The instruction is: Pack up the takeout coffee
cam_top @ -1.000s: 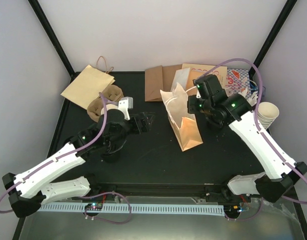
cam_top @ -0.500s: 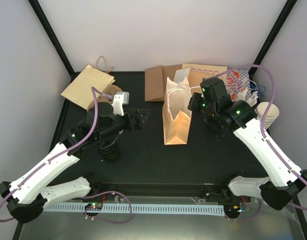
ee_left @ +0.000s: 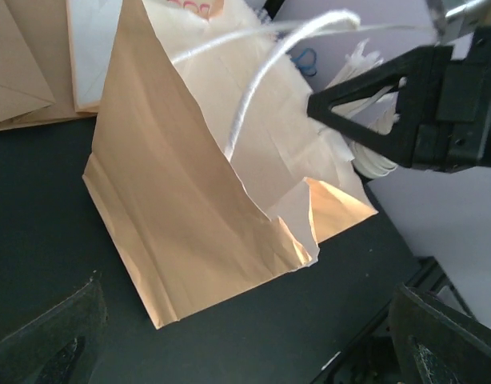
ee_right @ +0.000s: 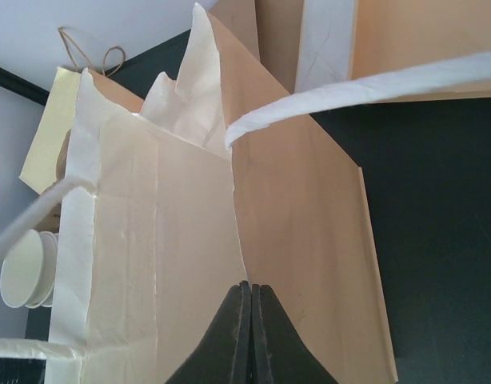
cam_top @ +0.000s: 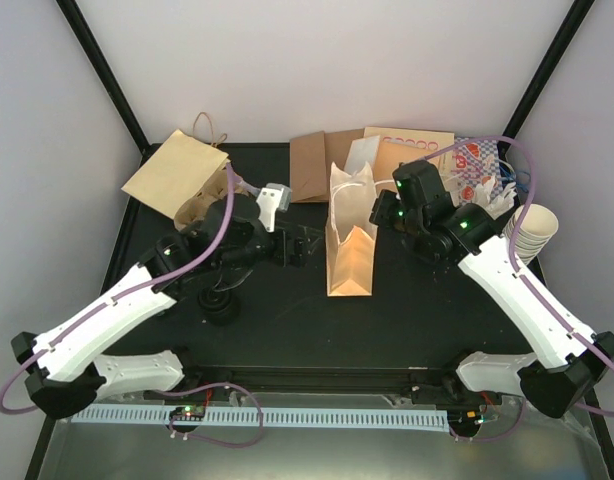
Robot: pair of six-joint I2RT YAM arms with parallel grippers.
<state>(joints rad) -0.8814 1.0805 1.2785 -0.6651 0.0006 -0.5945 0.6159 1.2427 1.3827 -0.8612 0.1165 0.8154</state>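
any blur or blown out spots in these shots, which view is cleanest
Top external is cleanest: even light, the paper bag sharp. Left wrist: the left gripper's fingers are dark blurred blobs in the bottom corners, and a warm orange patch glows on the bag. Right wrist: the right gripper is a black silhouette, the bag's white handle bright and slightly soft.

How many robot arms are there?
2. The left arm reaches in from the near-left corner toward the standing paper bag. The right arm comes from the near-right corner to the bag's other side. No other arm shows in any view.
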